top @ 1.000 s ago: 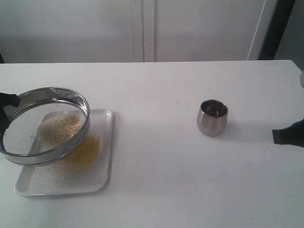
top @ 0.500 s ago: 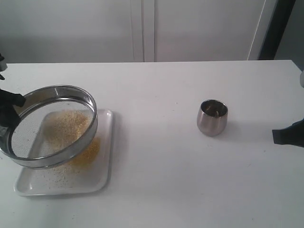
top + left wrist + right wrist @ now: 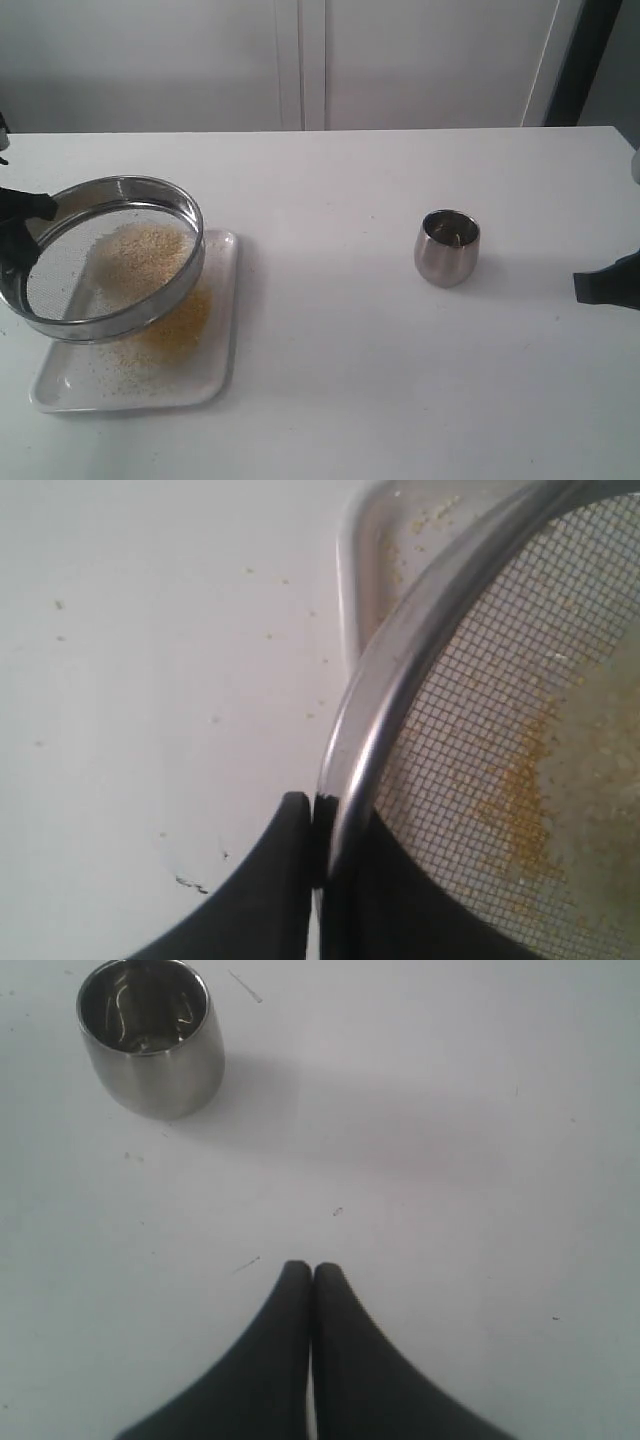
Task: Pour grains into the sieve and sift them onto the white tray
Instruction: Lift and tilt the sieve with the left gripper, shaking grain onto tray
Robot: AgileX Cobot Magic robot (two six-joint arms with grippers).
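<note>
The left gripper [image 3: 318, 815] has its jaws pinching the steel rim of the sieve [image 3: 400, 670], one finger outside the wall and the other inside against the mesh. This thin-edge grip lets the wrist tip and shake the whole pan. The sieve hangs tilted above the white tray [image 3: 228, 300], apparently clear of it, so whatever passes the mesh drops inside the tray's raised rim. The grains [image 3: 140, 250] lie in a pale heap on the mesh, a little toward the side away from the gripper. Beneath them a golden patch of fine grains has collected on the tray, with loose specks around it and a few on the table [image 3: 350, 380] just beside it, so the sifting looks well along. The right gripper [image 3: 312, 1272] has its jaws pressed together on nothing. It hovers over bare table, well apart from the steel cup [image 3: 150, 1035], which stands upright and looks empty or nearly so. I judge that arm parked out of the way.
</note>
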